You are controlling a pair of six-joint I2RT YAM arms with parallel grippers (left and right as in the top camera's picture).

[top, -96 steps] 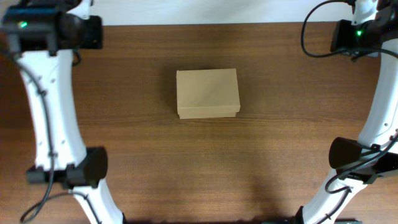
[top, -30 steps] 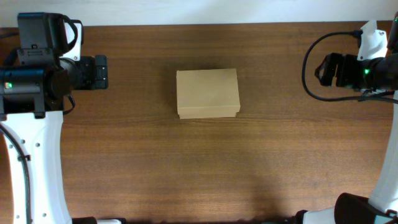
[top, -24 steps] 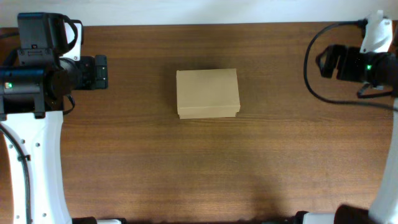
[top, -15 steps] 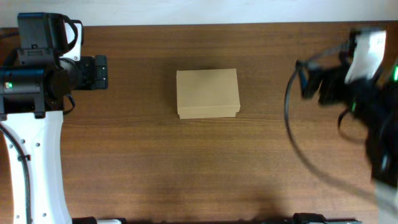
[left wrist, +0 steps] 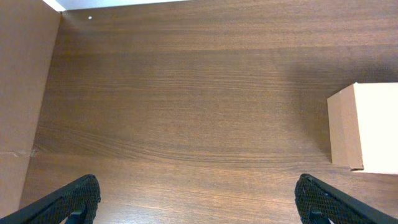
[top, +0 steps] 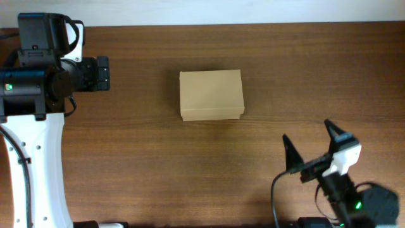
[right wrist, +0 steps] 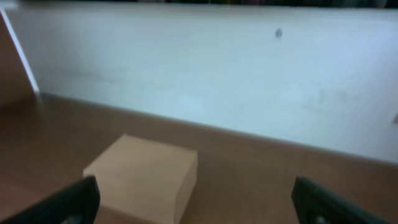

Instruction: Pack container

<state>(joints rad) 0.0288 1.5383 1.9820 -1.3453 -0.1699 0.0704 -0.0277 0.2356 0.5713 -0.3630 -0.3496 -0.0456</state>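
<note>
The container is a small tan cardboard box with its lid down, resting at the middle of the wooden table. My left gripper hovers at the back left, pointing toward it from well away, open and holding nothing. In the left wrist view the container sits at the right edge, beyond the left gripper, whose two fingertips stand far apart. My right gripper is at the front right, open and empty, aimed at the container from a distance. The blurred right wrist view shows the container ahead of the right gripper.
A white wall runs along the table's far edge. A tan panel borders the table on the left wrist view's left side. The white left arm stretches down the left side, and a black cable loops by the right arm.
My right arm has swung from the back right corner down to the front right, its open gripper now facing the container. The left arm has also moved, and the container has not moved.
</note>
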